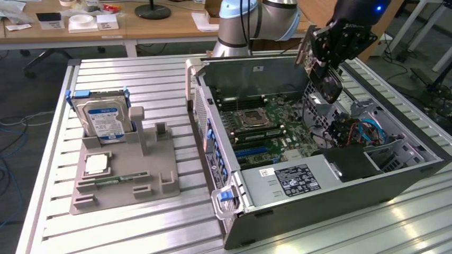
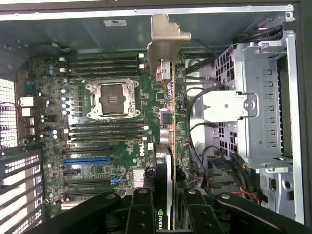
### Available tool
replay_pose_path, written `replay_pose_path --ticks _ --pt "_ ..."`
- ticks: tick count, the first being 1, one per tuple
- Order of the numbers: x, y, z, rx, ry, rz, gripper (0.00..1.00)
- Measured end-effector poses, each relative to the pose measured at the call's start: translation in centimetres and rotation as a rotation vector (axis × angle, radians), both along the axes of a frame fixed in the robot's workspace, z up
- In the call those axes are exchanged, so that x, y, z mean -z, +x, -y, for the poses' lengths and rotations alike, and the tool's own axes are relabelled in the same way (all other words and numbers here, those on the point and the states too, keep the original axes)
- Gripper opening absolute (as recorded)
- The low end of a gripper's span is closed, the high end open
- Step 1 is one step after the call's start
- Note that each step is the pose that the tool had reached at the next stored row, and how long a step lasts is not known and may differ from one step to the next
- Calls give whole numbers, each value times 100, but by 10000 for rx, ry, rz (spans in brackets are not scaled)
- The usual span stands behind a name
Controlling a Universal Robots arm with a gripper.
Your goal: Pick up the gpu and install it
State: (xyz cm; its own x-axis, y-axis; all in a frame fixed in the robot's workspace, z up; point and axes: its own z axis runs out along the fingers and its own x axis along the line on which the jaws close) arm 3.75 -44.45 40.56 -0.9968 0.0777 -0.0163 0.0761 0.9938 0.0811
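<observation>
The claw (image 1: pixel 323 63) grips the gpu (image 1: pixel 327 87) above the open computer case (image 1: pixel 318 198).

You've got a silver arm (image 1: pixel 240 32) with pale blue joint caps (image 1: pixel 236 8). Black gripper (image 2: pixel 168 217), blue light (image 1: pixel 381 8) on it, black fingers (image 2: pixel 141 214) with round screw holes.

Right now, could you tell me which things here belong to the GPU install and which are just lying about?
In the job: gpu, held by the gripper; case; motherboard.
Lying about: hard drive, processor, memory stick, grey tray.
</observation>
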Motion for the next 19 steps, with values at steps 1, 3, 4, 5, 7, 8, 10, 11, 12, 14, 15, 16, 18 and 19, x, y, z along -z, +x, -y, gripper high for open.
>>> replay_pose_path --ticks 1,3,4,5,7,8,10,11,12,14,15,16,18,19 --pt "7 0 0 0 0 0 27" --pt "13 0 0 -1 -1 -1 27" --pt "15 0 0 -1 0 0 27" --pt "15 0 0 0 -1 0 27" --pt "15 0 0 0 -1 0 27" --pt "16 0 0 0 0 0 27" --pt "15 0 0 0 0 0 27" --pt "16 0 0 0 0 0 27" --pt "15 0 0 0 0 0 27" --pt "15 0 0 -9 -1 0 27" --pt "15 0 0 -20 -1 0 27" --pt "16 0 0 -35 0 0 27" --pt "16 0 0 -69 0 0 27" --pt "16 -1 0 -97 0 0 27"
